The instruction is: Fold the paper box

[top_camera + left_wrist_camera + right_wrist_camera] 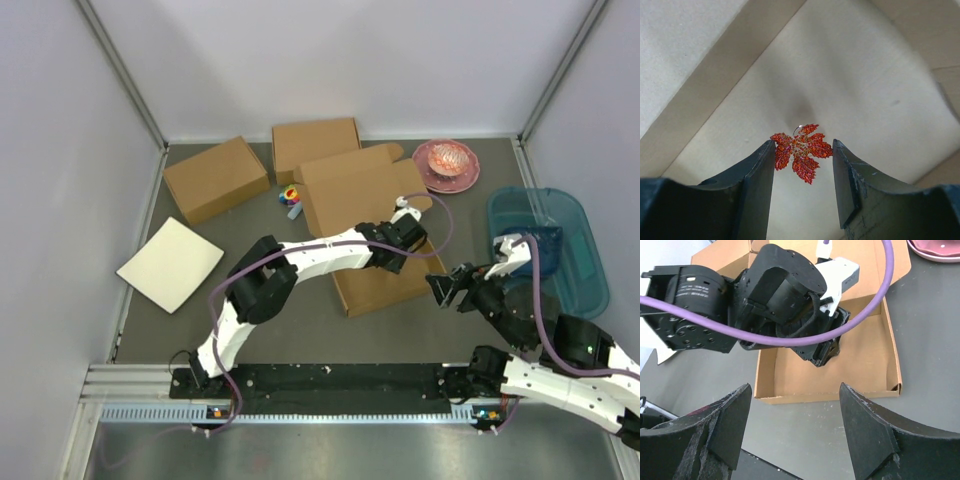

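Lying near the middle of the dark grey surface (pixel 300 335), the one plain brown cardboard paper box (pixel 345 190) is standing partly formed, with its shallow tray walls up and its lid flap spreading flat behind the tray. Two white-and-black arms are working around it. The left arm is reaching down into the tray, and the left gripper (pixel 804 145) is holding its fingers apart just over the tray floor. One red glittery leaf-shaped ornament (pixel 801 150) is held there between the fingertips. The right gripper (pixel 795 386) is hovering just beside the tray's near right corner with its fingers spread wide, gripping nothing.

Two closed brown cardboard boxes are sitting behind the paper box, one to its far left (pixel 215 178) and one touching the lid's back edge (pixel 313 145). One small multicoloured toy (pixel 291 197) is lying at the lid's left edge. One flat off-white square board (pixel 170 263) is lying well to the left, one pink round dish (pixel 447 163) is sitting behind the right side, and one translucent blue plastic tub (pixel 548 245) is sitting to the right. Pale walls (pixel 60 150) are enclosing the surface on three sides.
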